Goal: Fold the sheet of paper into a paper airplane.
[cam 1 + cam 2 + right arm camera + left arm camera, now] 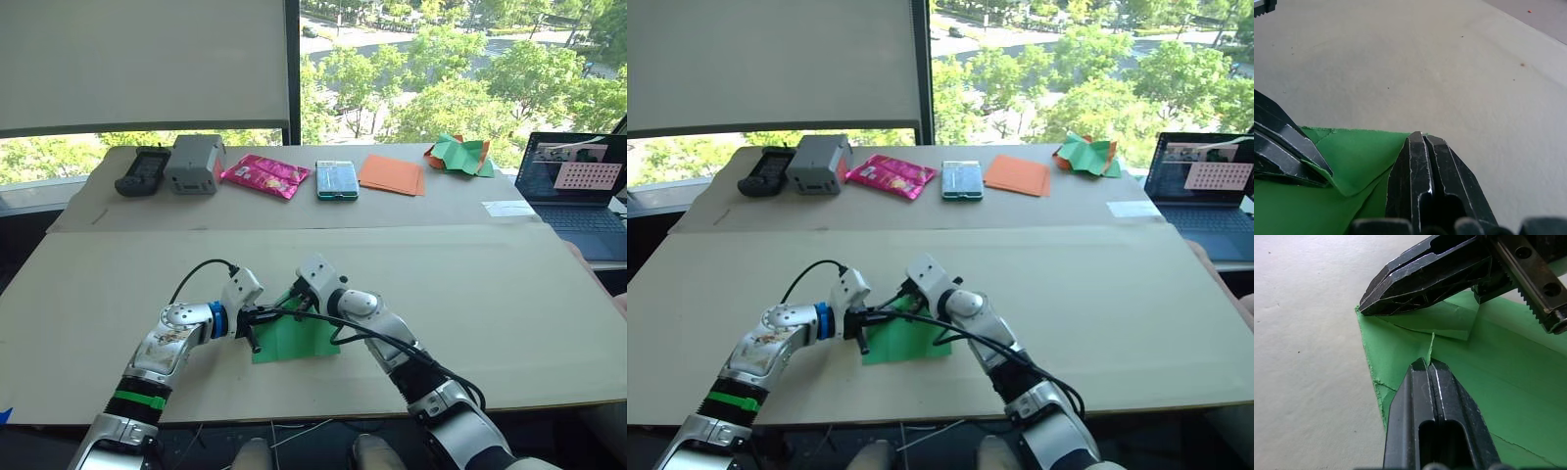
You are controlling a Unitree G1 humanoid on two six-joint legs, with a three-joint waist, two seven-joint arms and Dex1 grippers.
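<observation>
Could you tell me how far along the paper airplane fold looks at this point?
Early. The sheet of paper lies squarish, with one small corner flap turned over. In hand: the left gripper and right gripper are both shut on its edge. The nose and wing folds remain.

Beige table; sunlit window, trees outside.

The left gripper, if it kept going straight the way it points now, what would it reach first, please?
Probably the right gripper, which lies across the line of the left gripper just beyond its tips, over the sheet of paper.
</observation>
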